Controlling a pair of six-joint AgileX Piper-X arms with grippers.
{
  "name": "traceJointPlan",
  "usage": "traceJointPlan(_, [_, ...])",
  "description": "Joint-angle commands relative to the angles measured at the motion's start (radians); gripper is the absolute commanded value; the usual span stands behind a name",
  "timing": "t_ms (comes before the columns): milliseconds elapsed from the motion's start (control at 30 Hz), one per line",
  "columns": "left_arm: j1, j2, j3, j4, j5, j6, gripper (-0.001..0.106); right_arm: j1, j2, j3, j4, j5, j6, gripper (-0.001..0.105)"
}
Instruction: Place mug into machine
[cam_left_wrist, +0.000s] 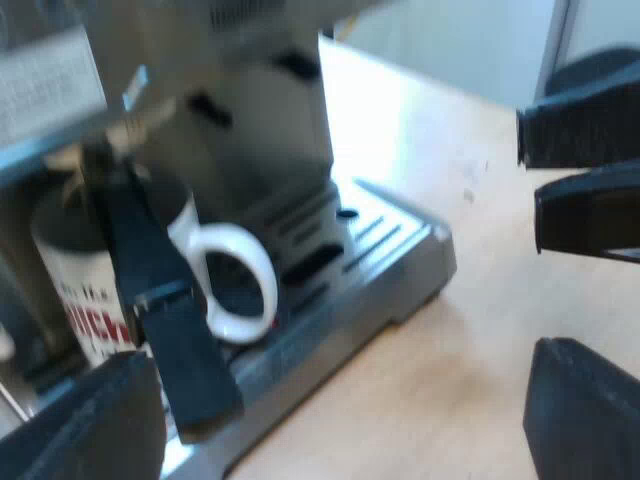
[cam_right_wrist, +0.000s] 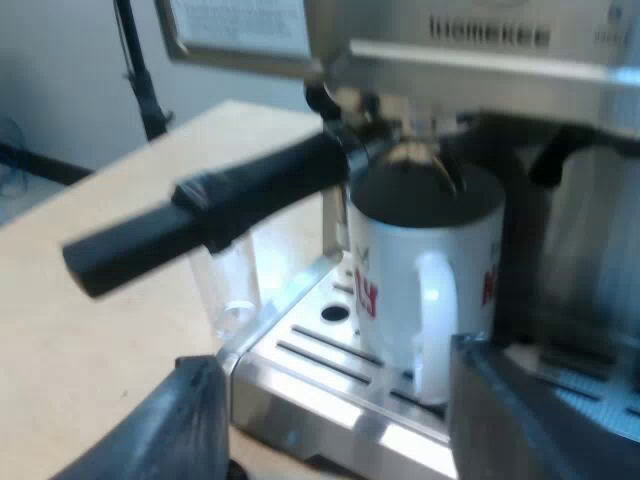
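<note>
1. Our left end effector (cam_left_wrist: 330, 430) is hanging open, with nothing between its fingers (cam_left_wrist: 85, 425). We are holding it low beside the espresso machine (cam_left_wrist: 255, 110), partly over the bench (cam_left_wrist: 480, 340).
2. From this arm's camera we are looking at the mug (cam_left_wrist: 70, 290), white with red lettering. It is standing upright on the machine's slotted drip tray (cam_left_wrist: 375, 235), and its white loop is pointing out along the tray.
3. The holder (cam_left_wrist: 160, 310) is sitting locked in the machine's front just above the mug, and its dark handle is crossing in front of the mug's body.
4. Our right end effector (cam_right_wrist: 365, 435) is also gaping wide and gripping nothing, with its fingers (cam_right_wrist: 190, 425) sitting low at the tray's front edge. One finger is overlapping the mug's lower side, and we cannot tell whether it is touching.
5. From the right arm's camera we are seeing the mug under the holder's metal head, with its loop facing us and its inside looking dark.
6. A measuring glass (cam_right_wrist: 225, 290) is standing on the bench just beside the tray, beneath the holder's handle.
</note>
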Motion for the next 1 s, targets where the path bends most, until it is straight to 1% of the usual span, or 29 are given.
traceJointPlan(33, [-0.005,-0.064,-0.006,-0.018,0.007,-0.001,0.089,0.018,-0.056,-0.005,0.030,0.048,-0.018,0.051])
traceJointPlan(100, [-0.005,-0.100,-0.006,-0.018,0.007,-0.003,0.089,0.025,-0.080,-0.005,0.030,0.047,-0.036,0.048])
traceJointPlan(167, [-0.005,-0.140,-0.006,-0.018,0.002,-0.003,0.089,0.024,-0.105,-0.008,0.030,0.047,-0.052,0.038])
traceJointPlan(233, [-0.005,-0.166,-0.012,-0.015,-0.008,-0.003,0.089,0.024,-0.113,-0.010,0.030,0.047,-0.053,0.032])
traceJointPlan(267, [-0.005,-0.183,-0.022,-0.012,-0.029,-0.003,0.089,0.024,-0.122,-0.020,0.030,0.047,-0.052,0.022])
traceJointPlan(300, [-0.005,-0.187,-0.028,-0.012,-0.037,-0.003,0.089,0.024,-0.121,-0.023,0.033,0.047,-0.055,0.018])
traceJointPlan(367, [-0.005,-0.196,-0.053,-0.013,-0.086,-0.003,0.089,0.024,-0.118,-0.052,0.075,0.047,-0.083,0.004])
traceJointPlan(400, [-0.005,-0.195,-0.057,-0.013,-0.089,-0.003,0.089,0.024,-0.116,-0.062,0.085,0.044,-0.090,0.000])
traceJointPlan(433, [-0.005,-0.195,-0.059,-0.013,-0.094,-0.003,0.089,0.024,-0.115,-0.069,0.097,0.044,-0.097,0.000])
traceJointPlan(500, [-0.005,-0.195,-0.081,-0.013,-0.100,-0.003,0.089,0.024,-0.108,-0.111,0.144,0.037,-0.106,0.000])
traceJointPlan(600, [-0.005,-0.195,-0.087,-0.013,-0.102,-0.003,0.089,0.024,-0.100,-0.149,0.142,0.037,-0.106,0.000])
traceJointPlan(667, [-0.005,-0.195,-0.087,-0.013,-0.118,-0.003,0.089,0.024,-0.087,-0.171,0.142,0.037,-0.106,0.000])
traceJointPlan(800, [-0.005,-0.195,-0.087,-0.016,-0.145,-0.003,0.089,0.024,-0.035,-0.219,0.142,0.015,-0.106,0.000])
traceJointPlan(1000, [-0.005,-0.195,-0.087,-0.018,-0.153,-0.003,0.089,0.022,0.064,-0.277,0.142,0.009,-0.106,0.000])
